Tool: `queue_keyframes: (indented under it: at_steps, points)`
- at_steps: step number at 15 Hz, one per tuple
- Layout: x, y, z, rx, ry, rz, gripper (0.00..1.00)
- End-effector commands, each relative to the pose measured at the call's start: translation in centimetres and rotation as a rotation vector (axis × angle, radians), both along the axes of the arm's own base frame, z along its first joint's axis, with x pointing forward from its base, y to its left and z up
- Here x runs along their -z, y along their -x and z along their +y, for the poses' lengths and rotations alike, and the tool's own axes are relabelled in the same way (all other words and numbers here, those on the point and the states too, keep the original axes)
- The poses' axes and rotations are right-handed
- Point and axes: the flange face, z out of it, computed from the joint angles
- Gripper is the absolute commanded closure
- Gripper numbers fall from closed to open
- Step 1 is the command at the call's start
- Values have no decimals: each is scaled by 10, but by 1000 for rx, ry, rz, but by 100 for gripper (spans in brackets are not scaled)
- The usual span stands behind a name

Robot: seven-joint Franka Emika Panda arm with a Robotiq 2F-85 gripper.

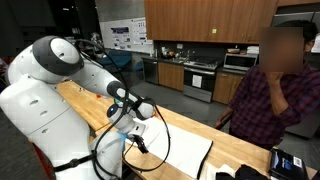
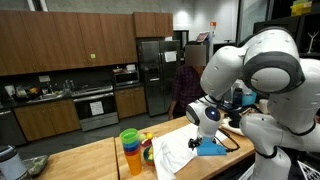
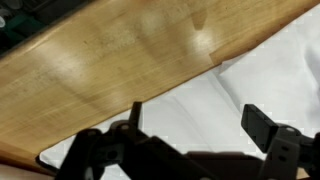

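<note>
White cloth (image 3: 240, 95) lies spread on the wooden table (image 3: 100, 70) and fills the right half of the wrist view, beneath the gripper (image 3: 198, 128). Stacked coloured cups (image 2: 131, 152) show only in an exterior view, left of the cloth. A standing person (image 1: 280, 90) shows in both exterior views, at the right in the first. The wall posters (image 1: 122, 38) are too small to read. The jaws stand wide apart over the cloth and hold nothing; the tips do not touch it.
</note>
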Motion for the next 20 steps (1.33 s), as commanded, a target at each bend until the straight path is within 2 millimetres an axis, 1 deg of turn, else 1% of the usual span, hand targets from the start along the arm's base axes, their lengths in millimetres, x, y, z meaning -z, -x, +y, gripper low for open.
queue_keyframes:
  at_steps: [1, 2, 4, 6, 7, 9, 12, 15, 16, 17, 18, 20]
  points:
    - [1, 6, 40, -163, 34, -20, 0]
    - [-1, 12, 50, -200, 46, -7, 0]
    - [-4, 23, 78, -291, 55, 18, 0]
    - [-8, 43, 108, -398, 48, 36, 0]
    - [7, 59, 113, -450, 46, 48, 0]
    - [15, 84, 132, -557, 63, 61, 0]
    - [27, 126, 145, -710, 103, 87, 0]
    - [40, 164, 148, -849, 167, 100, 0]
    - [33, 149, 152, -791, 114, 108, 0]
    - [37, 159, 152, -826, 131, 113, 0]
    - [39, 165, 150, -847, 145, 112, 0]
    - [40, 167, 151, -857, 160, 105, 0]
